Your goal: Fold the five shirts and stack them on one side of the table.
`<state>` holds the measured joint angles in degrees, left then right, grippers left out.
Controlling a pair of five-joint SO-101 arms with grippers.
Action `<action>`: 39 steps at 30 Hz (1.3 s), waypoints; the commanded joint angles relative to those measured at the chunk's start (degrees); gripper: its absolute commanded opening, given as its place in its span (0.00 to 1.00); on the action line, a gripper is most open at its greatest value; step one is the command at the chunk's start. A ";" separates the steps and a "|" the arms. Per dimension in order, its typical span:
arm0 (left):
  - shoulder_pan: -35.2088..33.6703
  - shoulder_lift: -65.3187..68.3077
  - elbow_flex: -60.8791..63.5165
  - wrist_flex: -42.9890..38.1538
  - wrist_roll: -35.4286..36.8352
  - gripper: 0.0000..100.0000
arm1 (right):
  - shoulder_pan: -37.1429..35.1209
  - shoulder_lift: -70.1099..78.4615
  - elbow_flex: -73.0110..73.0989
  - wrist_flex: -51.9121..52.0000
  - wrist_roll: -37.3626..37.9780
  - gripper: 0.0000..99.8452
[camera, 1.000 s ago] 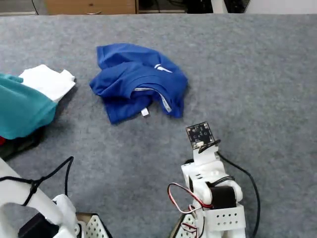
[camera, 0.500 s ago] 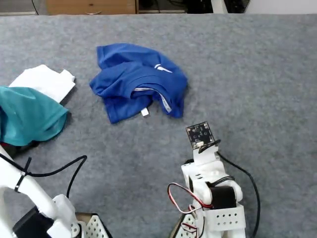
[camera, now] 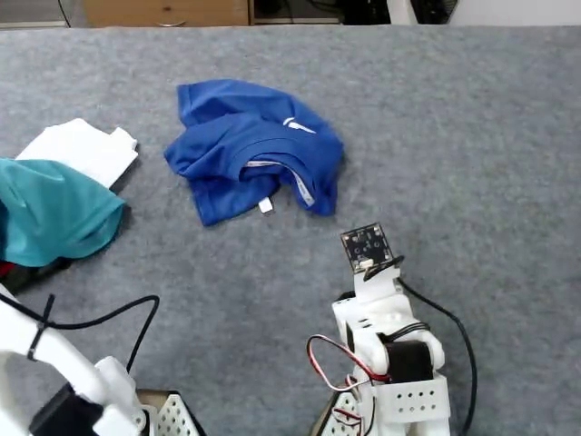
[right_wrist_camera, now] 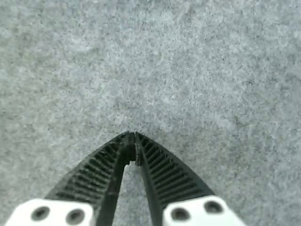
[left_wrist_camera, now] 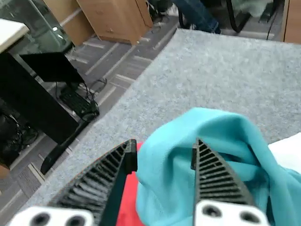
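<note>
From high up, the grey counter point(camera: 472, 136) has a blue shirt point(camera: 250, 150) lying in a crumpled heap near its middle, not folded. Well apart from it, at the left edge, is a teal shirt point(camera: 54, 211), all bunched up. It lies on top of part of a flat white shirt point(camera: 86, 150). A bit of red cloth point(camera: 5, 270) peeks out just beside the teal shirt at the edge. The left arm point(camera: 64, 368) is in the near left corner. The right arm point(camera: 386, 341) is at the near edge, folded in close to its base, away from the shirts.

In the left wrist view, the left gripper point(left_wrist_camera: 164, 146) is open, with its two jaws wide apart. The teal shirt point(left_wrist_camera: 221, 136) shows between and behind the jaws. I cannot tell if the jaws touch it. The red cloth point(left_wrist_camera: 127, 207) lies under the teal shirt, and a corner of the white shirt point(left_wrist_camera: 289, 149) is beside it. Past the counter edge are the floor point(left_wrist_camera: 108, 80) and a wooden cabinet point(left_wrist_camera: 113, 19).

In the right wrist view, the right gripper point(right_wrist_camera: 135, 137) is closed, tips together, holding nothing. It points down at bare grey counter point(right_wrist_camera: 211, 56).
</note>
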<state>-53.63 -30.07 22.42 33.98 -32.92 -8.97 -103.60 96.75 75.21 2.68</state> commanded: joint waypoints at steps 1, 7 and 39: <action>-0.44 -5.67 -3.16 -0.88 -0.44 0.20 | -0.48 -5.41 -0.04 0.09 0.00 0.01; -0.44 -11.47 -1.05 -1.05 2.99 0.20 | -0.57 -5.41 -0.04 0.26 0.00 0.01; 6.24 -25.54 -4.57 31.21 10.11 0.20 | 1.54 -5.49 -8.22 -10.02 -0.35 0.01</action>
<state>-47.91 -54.77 20.92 62.64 -23.34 -8.97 -103.60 94.20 69.93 2.68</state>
